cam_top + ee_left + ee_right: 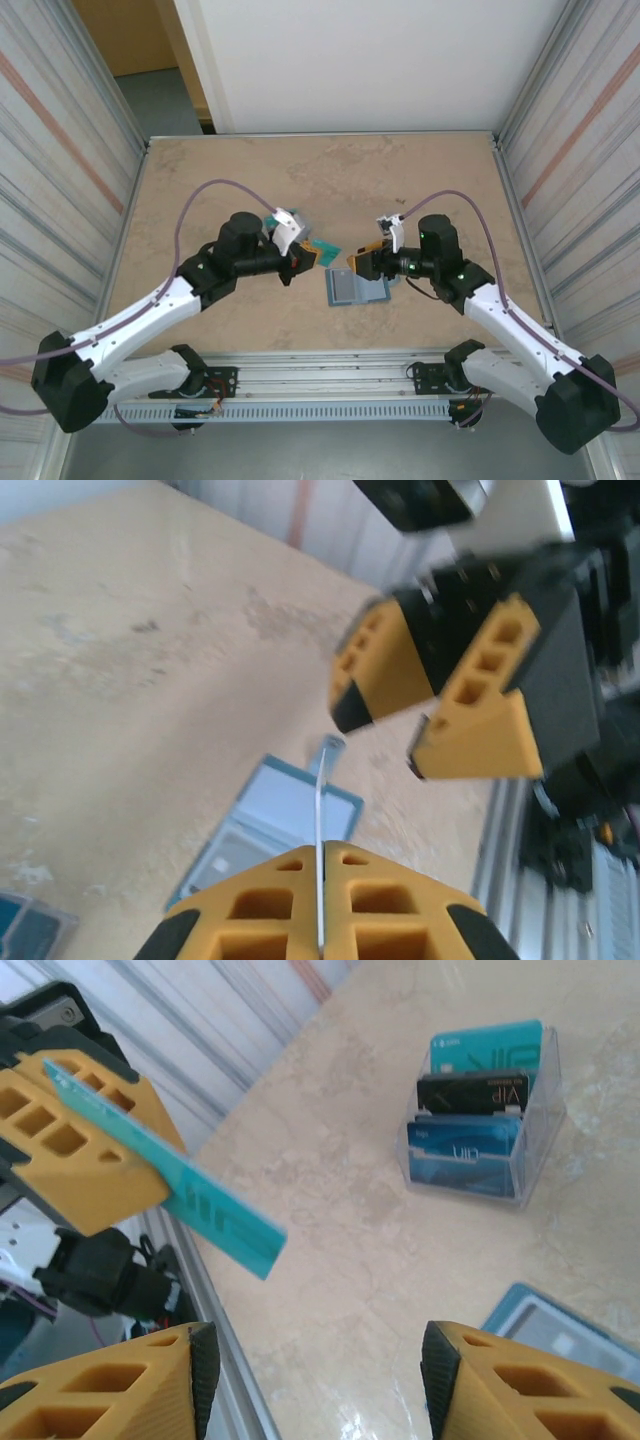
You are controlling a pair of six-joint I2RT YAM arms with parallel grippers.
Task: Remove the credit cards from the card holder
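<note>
Left hand (320,865) clamped on a teal credit card (210,1210), edge-on in its grip; right hand (315,1370) opposite, jaws parted, empty. Card holder (285,805) open on the surface (420,190) below both. Extraction of this card seemingly done; next, carry to the clear box (540,1130) beyond, slot in upright.

Far half of the table (320,170) is bare, far corners free. Middle is crowded: left gripper (303,257), clamped on a teal card (210,1205), faces the parted right gripper (362,264) with a small gap between. Wallet (355,288) lies flat under them. Card box (480,1120) stands near the wallet.
</note>
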